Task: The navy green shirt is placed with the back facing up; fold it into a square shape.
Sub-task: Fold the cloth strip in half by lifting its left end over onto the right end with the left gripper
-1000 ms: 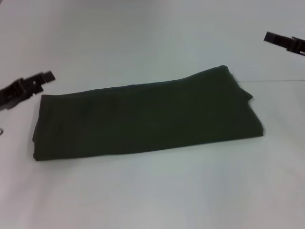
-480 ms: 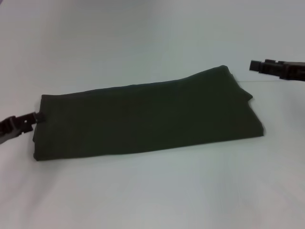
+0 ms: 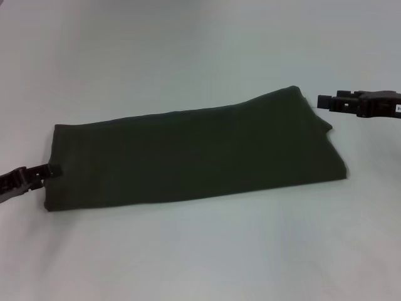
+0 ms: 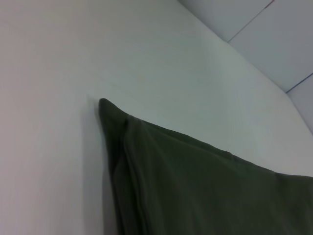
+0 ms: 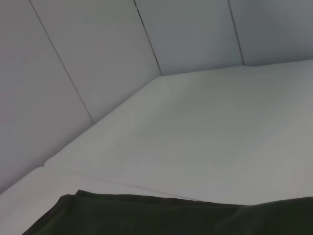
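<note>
Since the earlier frames both grippers had come in toward the cloth: the left gripper [image 3: 55, 169] had dropped from above the shirt's left end to its left edge, and the right gripper [image 3: 322, 101] had slid inward to hang just off the far right corner. Both grippers' fingers stood wide. The navy green shirt [image 3: 194, 150] lay folded into a long band across the middle of the white table [image 3: 200, 251], plain side up, with layered edges showing at its left end [image 4: 127, 147].
</note>
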